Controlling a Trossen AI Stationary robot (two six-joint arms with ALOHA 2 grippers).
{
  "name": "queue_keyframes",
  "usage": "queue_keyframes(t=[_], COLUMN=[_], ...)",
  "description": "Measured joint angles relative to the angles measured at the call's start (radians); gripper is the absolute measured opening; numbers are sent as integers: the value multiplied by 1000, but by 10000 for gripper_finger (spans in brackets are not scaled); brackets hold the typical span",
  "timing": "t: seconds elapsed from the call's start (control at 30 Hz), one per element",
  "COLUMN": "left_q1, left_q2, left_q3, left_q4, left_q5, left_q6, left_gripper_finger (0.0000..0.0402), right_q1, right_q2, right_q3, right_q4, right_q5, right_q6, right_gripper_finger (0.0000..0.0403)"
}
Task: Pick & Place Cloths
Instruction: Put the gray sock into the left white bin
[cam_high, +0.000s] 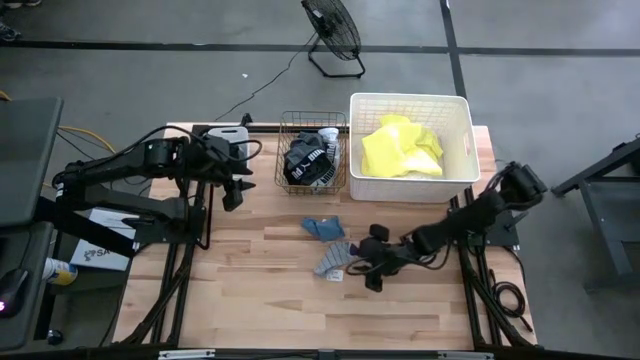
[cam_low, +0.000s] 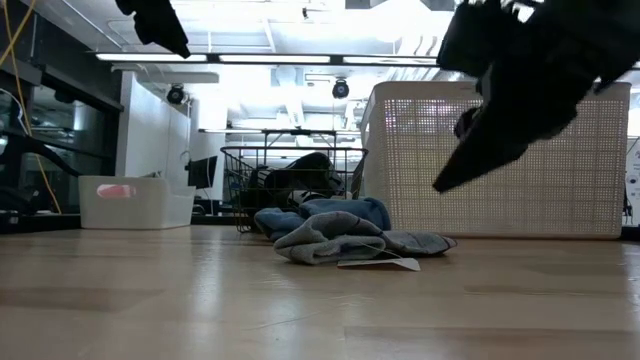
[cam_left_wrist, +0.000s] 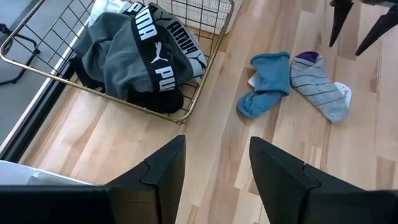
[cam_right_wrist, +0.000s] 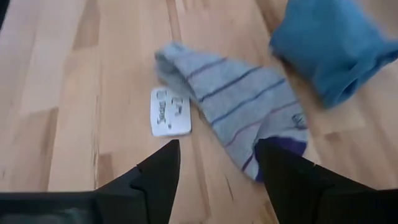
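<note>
A grey striped sock (cam_right_wrist: 242, 109) with a white tag (cam_right_wrist: 170, 112) lies flat on the table beside a blue sock (cam_right_wrist: 336, 46); both also show mid-table in the high view, grey sock (cam_high: 335, 260) and blue sock (cam_high: 323, 227). My right gripper (cam_right_wrist: 217, 149) is open and hovers just above the grey sock's near end, clear of the table, as the low view shows it (cam_low: 480, 150). My left gripper (cam_left_wrist: 216, 146) is open and waits by the copper wire basket's left side (cam_high: 237, 195). A black-and-grey printed garment (cam_left_wrist: 134, 59) lies in the basket. Neon-yellow cloth (cam_high: 400, 150) lies in the white tub.
The copper wire basket (cam_high: 287, 150) and the large white tub (cam_high: 460, 110) stand side by side at the table's far edge. A small white tub (cam_low: 135, 205) sits far left. Bare wood lies toward the near edge. A floor fan (cam_high: 333, 35) stands beyond the table.
</note>
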Motion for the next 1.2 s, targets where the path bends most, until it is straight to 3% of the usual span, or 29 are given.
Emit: queue_keyframes(t=[0.17, 0.33, 0.43, 0.57, 0.97, 1.2], left_q1=[0, 0, 0, 0, 0, 0], left_q2=[0, 0, 0, 1, 1, 1], left_q3=[0, 0, -1, -26, -94, -94], left_q4=[0, -1, -2, 4, 13, 70], left_q5=[0, 0, -1, -5, -6, -6], left_q6=[0, -9, -24, -35, -105, -105], left_gripper_finger=[174, 174, 174, 174, 174, 174], right_q1=[-22, -37, -42, -54, -110, -128], right_q2=[41, 51, 51, 51, 51, 114], right_q3=[0, 0, 0, 0, 0, 0], right_q4=[2, 5, 2, 0, 1, 37], right_q5=[-80, -60, 4, 12, -19, -117], right_q6=[-63, -161, -215, -263, -316, -338], right_gripper_finger=[236, 255, 255, 253, 252, 252])
